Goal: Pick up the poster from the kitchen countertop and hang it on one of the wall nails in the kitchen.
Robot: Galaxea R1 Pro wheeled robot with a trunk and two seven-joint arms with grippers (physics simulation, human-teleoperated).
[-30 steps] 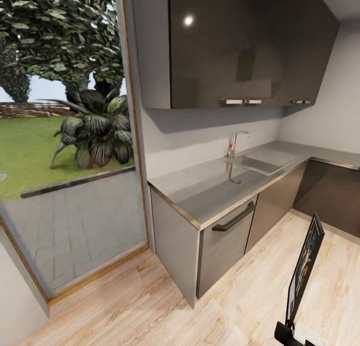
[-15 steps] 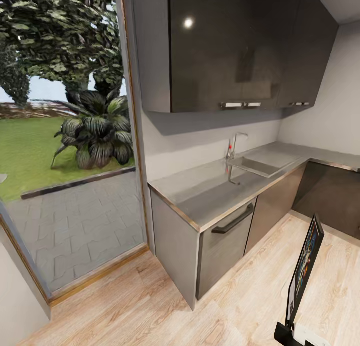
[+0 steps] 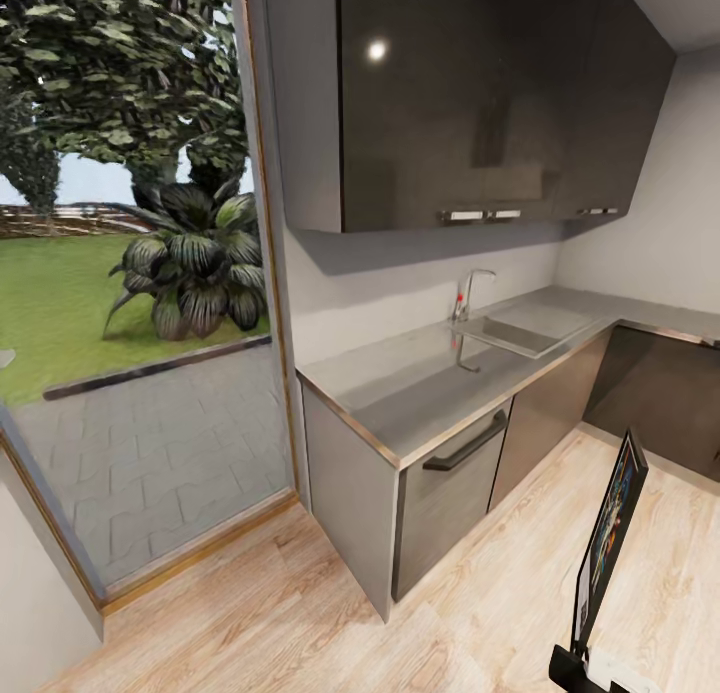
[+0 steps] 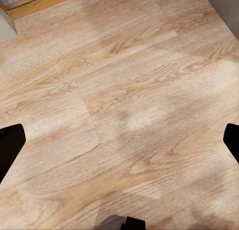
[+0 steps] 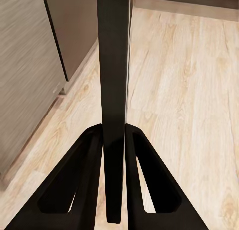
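A kitchen corner is being shown: an L-shaped grey countertop [image 3: 420, 393] is running over dark cabinets along the wall, with a sink [image 3: 520, 331] and a tap [image 3: 470, 291] set into it, and a glass door [image 3: 130, 303] at the left is giving onto a paved yard and garden. Pale wood floor [image 3: 300, 613] is lying in front.

The poster [image 3: 610, 538] is no longer on the countertop; it is being carried upright and edge-on at the lower right of the head view, out over the floor and well apart from the cabinets. It is being pinched at its lower edge by the right gripper [image 5: 114, 140], whose two fingers [image 5: 87, 175] are pressed against either face of the black frame. The upright hold is judged to suit carrying, since the thin panel is kept clear of the floor and cabinets and is already oriented roughly as a wall would need it.

The left gripper [image 4: 119, 140] is being held spread wide and empty, pointed down at bare floor, probably kept out of the way while the base is driven.

By count: one poster, one sink, one tap, two grippers, and at least three handles visible on the upper cabinets [image 3: 480, 103]. No wall nail can be made out, so hanging is judged not yet begun.
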